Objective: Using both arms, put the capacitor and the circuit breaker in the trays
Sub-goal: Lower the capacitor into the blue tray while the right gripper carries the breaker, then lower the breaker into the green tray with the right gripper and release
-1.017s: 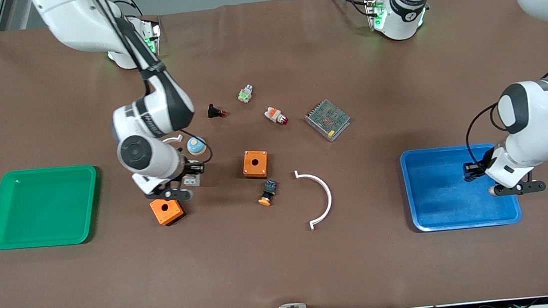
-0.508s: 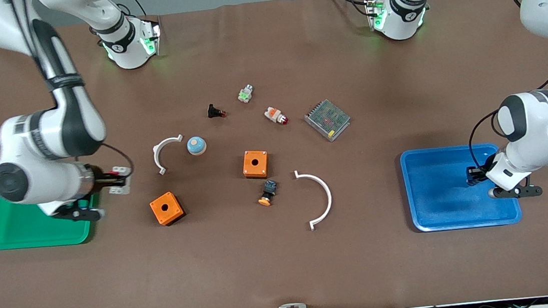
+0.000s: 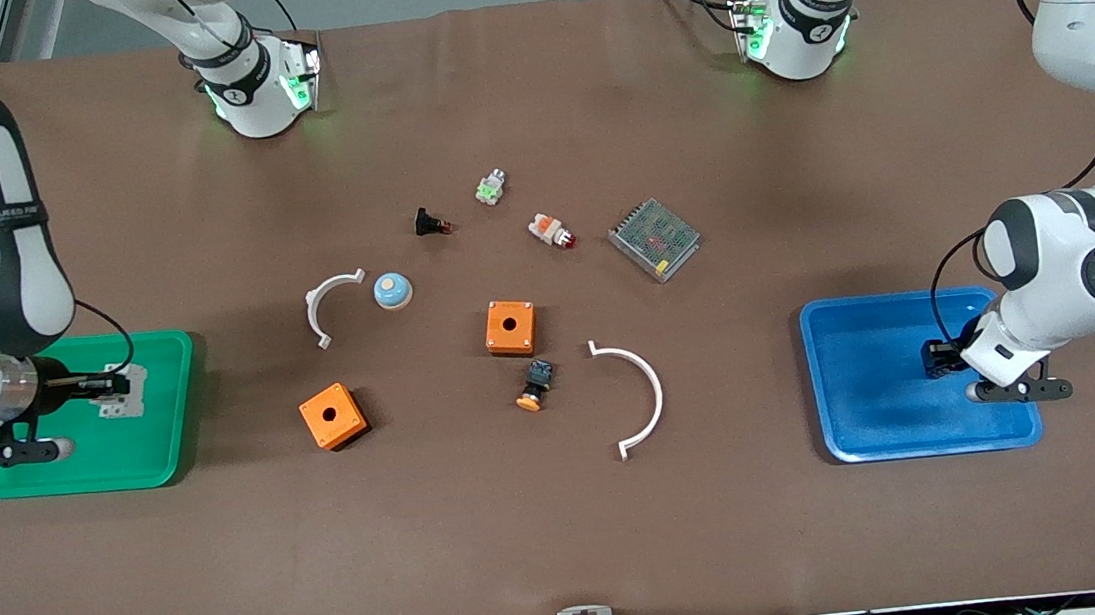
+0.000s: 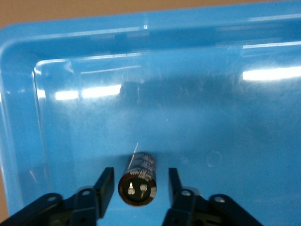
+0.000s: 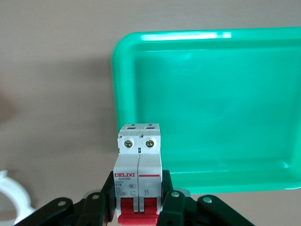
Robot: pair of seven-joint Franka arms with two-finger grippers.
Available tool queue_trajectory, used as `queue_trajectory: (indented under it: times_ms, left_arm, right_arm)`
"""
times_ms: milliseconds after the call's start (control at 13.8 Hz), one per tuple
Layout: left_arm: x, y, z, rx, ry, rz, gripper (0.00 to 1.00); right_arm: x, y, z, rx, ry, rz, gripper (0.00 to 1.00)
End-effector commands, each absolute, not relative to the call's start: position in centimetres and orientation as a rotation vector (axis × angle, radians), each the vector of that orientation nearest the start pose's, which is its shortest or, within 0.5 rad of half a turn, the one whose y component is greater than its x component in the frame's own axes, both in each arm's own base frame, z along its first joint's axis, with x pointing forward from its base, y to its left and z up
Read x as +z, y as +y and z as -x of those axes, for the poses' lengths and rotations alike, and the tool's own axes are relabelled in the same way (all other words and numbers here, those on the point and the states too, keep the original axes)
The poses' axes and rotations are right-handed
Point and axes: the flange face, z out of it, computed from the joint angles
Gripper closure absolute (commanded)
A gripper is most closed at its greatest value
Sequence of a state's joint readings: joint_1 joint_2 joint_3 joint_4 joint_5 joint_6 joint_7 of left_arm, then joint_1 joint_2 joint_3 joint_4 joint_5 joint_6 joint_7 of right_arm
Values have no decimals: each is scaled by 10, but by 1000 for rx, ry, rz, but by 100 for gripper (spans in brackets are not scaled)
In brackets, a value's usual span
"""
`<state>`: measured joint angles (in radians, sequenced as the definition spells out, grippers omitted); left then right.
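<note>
Placing step under way. Left gripper (image 4: 139,188) over the blue tray (image 4: 19,117), jaws parted, capacitor (image 4: 138,179) loose between them. Right gripper (image 5: 138,207) clamps the breaker (image 5: 139,174) over the green tray (image 5: 207,181); release is next.

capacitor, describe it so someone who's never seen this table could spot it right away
Find the blue tray at the left arm's end of the table. Over it hangs the left gripper, and the capacitor sits between its parted fingers with a gap on each side. It is a stubby black cylinder, its dark end carrying two small metal terminals, the only thing at that tray.
</note>
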<state>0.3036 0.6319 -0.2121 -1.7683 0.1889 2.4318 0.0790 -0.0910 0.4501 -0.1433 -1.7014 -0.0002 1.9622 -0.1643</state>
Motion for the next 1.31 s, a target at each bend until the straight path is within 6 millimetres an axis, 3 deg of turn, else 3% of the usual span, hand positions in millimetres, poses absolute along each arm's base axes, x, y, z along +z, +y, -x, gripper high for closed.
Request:
queue_trajectory:
  times_ms: [0,145,508,799,1017,1162,1235]
  left_arm:
    - [266,61,-674,-144,175,3098,0]
    - [327,37,-678,-150,208,3097,0]
    - [473,18,-665,-161,180,3110,0]
    - [553,12,-639,-139,91,3168,0]
    - [600,1,-616,-144,26,3152,0]
    - [623,-5,-605,-143,42,3143,0]
    - [631,-10,-602,-161,56,3142,0]
  right_arm:
    - [293,-175,-628,309,32,3167,80]
    - [272,-201,-621,335,0,3154,79]
    - [237,-242,-613,293,-64,3142,79]
    - [232,-258,-609,260,-23,3151,79]
    - [229,-259,-608,264,-19,3149,78]
    - [229,-258,-608,263,-17,3145,65]
    - [230,-255,-610,261,-20,3146,31]
